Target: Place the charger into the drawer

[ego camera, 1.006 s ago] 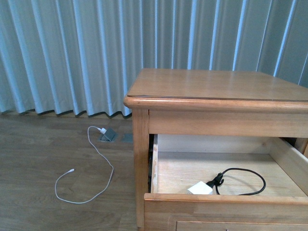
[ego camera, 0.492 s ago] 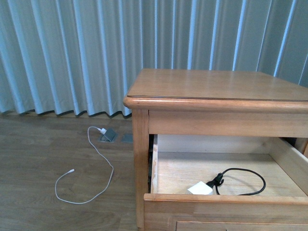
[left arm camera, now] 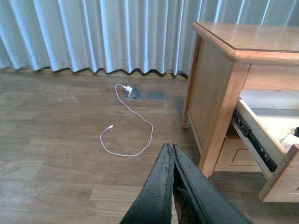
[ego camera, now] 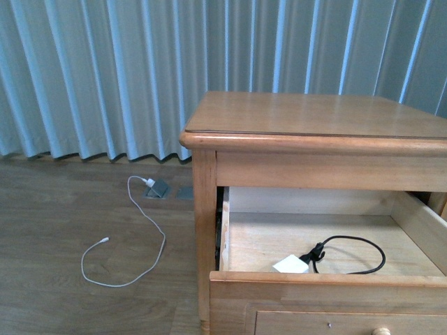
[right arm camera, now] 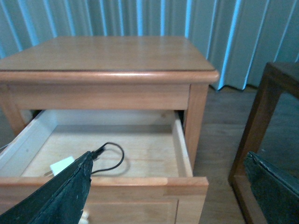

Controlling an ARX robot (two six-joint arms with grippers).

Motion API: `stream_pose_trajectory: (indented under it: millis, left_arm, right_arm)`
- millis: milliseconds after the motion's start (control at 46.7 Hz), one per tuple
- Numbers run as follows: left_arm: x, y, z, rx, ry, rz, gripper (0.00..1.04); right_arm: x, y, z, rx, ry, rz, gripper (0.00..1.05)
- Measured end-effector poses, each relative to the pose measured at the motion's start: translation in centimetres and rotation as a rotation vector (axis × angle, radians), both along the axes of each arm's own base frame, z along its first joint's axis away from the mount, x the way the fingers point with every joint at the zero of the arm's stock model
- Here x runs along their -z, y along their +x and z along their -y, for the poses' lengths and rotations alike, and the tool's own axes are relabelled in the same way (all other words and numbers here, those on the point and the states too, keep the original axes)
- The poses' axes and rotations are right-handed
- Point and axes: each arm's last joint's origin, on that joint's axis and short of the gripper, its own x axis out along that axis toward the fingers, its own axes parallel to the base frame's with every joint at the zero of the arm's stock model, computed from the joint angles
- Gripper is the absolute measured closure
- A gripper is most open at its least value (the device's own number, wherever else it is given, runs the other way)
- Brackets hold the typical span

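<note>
The charger [ego camera: 291, 264], a small white block with a black looped cable [ego camera: 353, 255], lies on the light floor of the open upper drawer [ego camera: 314, 279] of the wooden nightstand. It also shows in the right wrist view [right arm camera: 61, 165]. The drawer [right arm camera: 140, 183] stands pulled out. My right gripper [right arm camera: 170, 179] is open and empty, above and in front of the drawer's front edge. My left gripper [left arm camera: 170, 148] is shut and empty, above the wooden floor to the left of the nightstand. Neither gripper shows in the front view.
A long thin white cable [ego camera: 140, 237] lies looped on the floor, plugged at a grey floor socket [ego camera: 158, 188]. The nightstand top [ego camera: 314, 115] is bare. Pale blue curtains hang behind. A dark wooden frame [right arm camera: 261, 126] stands right of the nightstand.
The front view has shifted slightly: the nightstand sits a little higher in frame and the drawer's pale knob now shows at the bottom. The charger has not moved in the drawer.
</note>
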Motion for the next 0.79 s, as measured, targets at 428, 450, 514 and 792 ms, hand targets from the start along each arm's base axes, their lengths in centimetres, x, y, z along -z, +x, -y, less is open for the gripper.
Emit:
stream_pose_trajectory:
  millis: [428,450,514,792]
  left_arm:
    - [0.0,0.0,0.0,0.0,0.0,0.0,0.29]
    - [0.0,0.0,0.0,0.0,0.0,0.0,0.23]
    - [0.0,0.0,0.0,0.0,0.0,0.0,0.09]
    - [0.0,0.0,0.0,0.0,0.0,0.0,0.06]
  right_arm:
    - [2.0,4.6,-3.1,-0.207,0.117,-0.566,0.08]
    - [2.2,5.0,-3.3,-0.212,0.117,-0.58,0.08]
    - [2.7,7.4,-4.4,-0.204,0.115,-0.611,0.08]
    - [6.8,14.7,-6.6,-0.125,0.091,-0.666,0.08]
